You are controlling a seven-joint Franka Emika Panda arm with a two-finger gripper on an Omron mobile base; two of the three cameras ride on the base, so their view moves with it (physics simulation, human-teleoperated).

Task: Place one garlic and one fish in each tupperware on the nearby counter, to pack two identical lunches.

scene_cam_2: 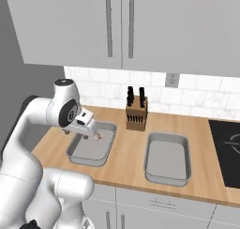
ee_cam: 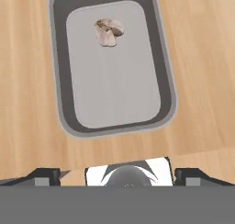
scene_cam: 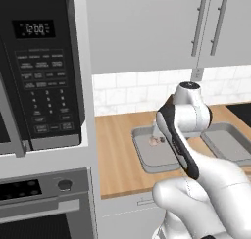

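The gripper [scene_cam_2: 92, 133] hangs above the left tupperware [scene_cam_2: 75, 155], and its jaws stand wide open with nothing between them; in the hand view the two dark finger tips [ee_cam: 43, 176] sit far apart at the bottom corners. One garlic [ee_cam: 109, 31] lies alone on the grey floor of this container, close to one short end, free of the fingers and not touching the wall. In the right base view the same bulb shows as a small pinkish spot just beside the hand, at the far part of the container. In the left base view the container [scene_cam: 142, 157] is half covered by the arm, and the garlic [scene_cam: 156, 141] seems to lie just under the hand, in plain sight. The second tupperware [scene_cam_2: 168, 158] stands to the right on the counter [scene_cam_2: 126, 153], apart from the first one, its floor bare. Both containers lie on the light wooden worktop with their long sides running away from the robot. A wooden knife block [scene_cam_2: 136, 111] with dark handles stands against the tiled wall behind the gap between the two containers. At the right edge of the counter lies a black cooktop [scene_cam_2: 227, 146], and a microwave [scene_cam: 39, 71] hangs at the left, over an oven [scene_cam: 44, 203]
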